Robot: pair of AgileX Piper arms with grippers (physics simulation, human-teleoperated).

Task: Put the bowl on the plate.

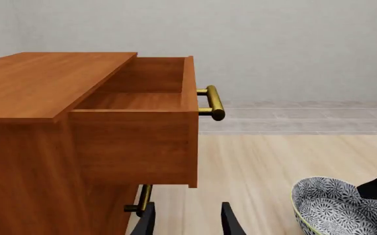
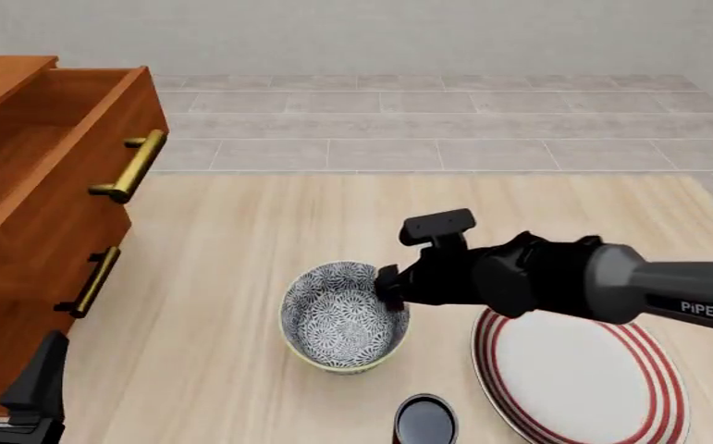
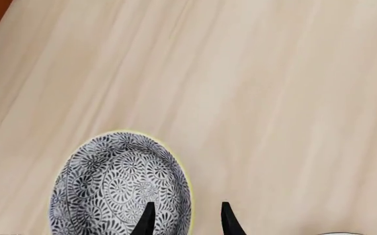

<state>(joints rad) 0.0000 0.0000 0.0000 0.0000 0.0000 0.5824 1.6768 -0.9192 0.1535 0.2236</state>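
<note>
The bowl (image 2: 341, 319), grey-and-white floral inside with a pale yellowish rim, stands on the wooden table left of the plate (image 2: 578, 381), a wide white plate with red rings. My right gripper (image 2: 391, 289) is open at the bowl's right rim. In the right wrist view its fingers (image 3: 147, 221) straddle the rim of the bowl (image 3: 120, 183), one inside and one outside. My left gripper (image 2: 5, 372) is open and holds nothing, low at the near left by the cabinet. The left wrist view catches the bowl (image 1: 335, 208) off to one side.
A brown wooden cabinet (image 2: 23, 213) with brass handles stands at the left, its top drawer (image 1: 143, 98) pulled out. A small dark cup (image 2: 426, 421) sits near the front edge between bowl and plate. Grey tiled floor lies beyond the table.
</note>
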